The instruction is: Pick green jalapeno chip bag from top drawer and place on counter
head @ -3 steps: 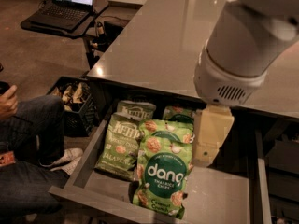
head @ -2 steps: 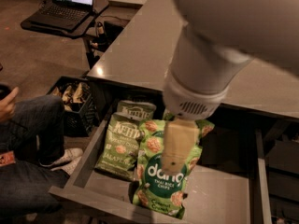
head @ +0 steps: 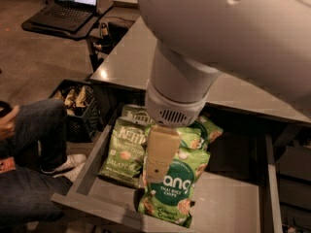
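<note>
Dim room: a grey table [head: 127, 57], with the top drawer [head: 228, 204] open below its front edge. The green jalapeno chip bag [head: 122, 152] lies at the drawer's left side, just left of the gripper [head: 158, 169]. The gripper hangs over a brighter green bag [head: 171, 200]. Whether its jaws are open or closed cannot be told.

One cam, high up and close behind the arm [head: 218, 42], facing steeply down into the top drawer [head: 228, 203]; gripper [head: 158, 171] at frame centre.

claw [head: 158, 168] points down beneath the bulky arm [head: 218, 38]
</note>
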### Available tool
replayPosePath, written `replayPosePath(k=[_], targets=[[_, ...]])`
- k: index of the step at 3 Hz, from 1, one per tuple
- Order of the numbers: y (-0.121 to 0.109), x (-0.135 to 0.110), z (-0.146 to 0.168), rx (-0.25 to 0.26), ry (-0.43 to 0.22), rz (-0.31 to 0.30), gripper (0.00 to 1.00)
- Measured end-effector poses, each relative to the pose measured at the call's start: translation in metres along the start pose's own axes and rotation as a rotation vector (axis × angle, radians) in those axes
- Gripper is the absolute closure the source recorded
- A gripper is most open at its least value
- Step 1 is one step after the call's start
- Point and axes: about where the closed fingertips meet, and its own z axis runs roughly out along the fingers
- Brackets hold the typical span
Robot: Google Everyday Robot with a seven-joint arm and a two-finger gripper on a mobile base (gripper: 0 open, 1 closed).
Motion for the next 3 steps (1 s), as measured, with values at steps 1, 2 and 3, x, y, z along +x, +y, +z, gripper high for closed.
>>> replayPosePath(k=[1,2,3], targets=[[-0.004,-0.007,0.007,0.023,-0.025,0.009,0.0],[-0.026,-0.021,0.038,0.044,-0.039,0.033,0.0],[-0.071,-0.029,0.11,0.032,0.002,0.09,0.0]])
